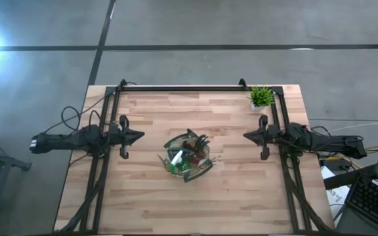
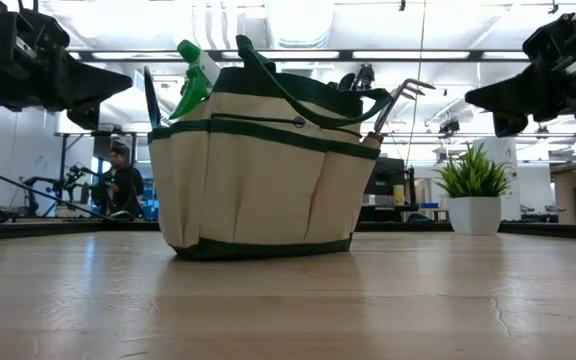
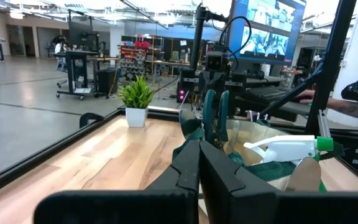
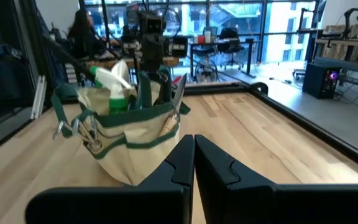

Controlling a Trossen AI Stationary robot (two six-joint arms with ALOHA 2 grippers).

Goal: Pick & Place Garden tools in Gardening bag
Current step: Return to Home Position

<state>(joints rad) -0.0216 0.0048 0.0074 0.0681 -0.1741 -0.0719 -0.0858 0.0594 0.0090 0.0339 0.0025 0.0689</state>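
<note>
The left gripper (image 1: 142,136) and right gripper (image 1: 245,136) are hovering over the pale wooden table (image 1: 228,190), fingers pressing together, gripping nothing. The gardening bag (image 2: 258,190) is sitting between them, touching neither, with the green spray bottle (image 2: 196,75) and rake (image 2: 408,92) poking out. A person (image 2: 120,180) is sitting in the workshop beyond.

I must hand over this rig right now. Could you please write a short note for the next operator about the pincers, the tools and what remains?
Left pincer: shut, empty, raised above the table on the bag's left.
Right pincer: shut, empty, raised on the bag's right.
Gardening bag: upright at mid-table; the spray bottle and rake stick out of it, among other tools.
Done: no tool lies loose on the table.
Left: apparently nothing; the potted plant is not a tool.
</note>
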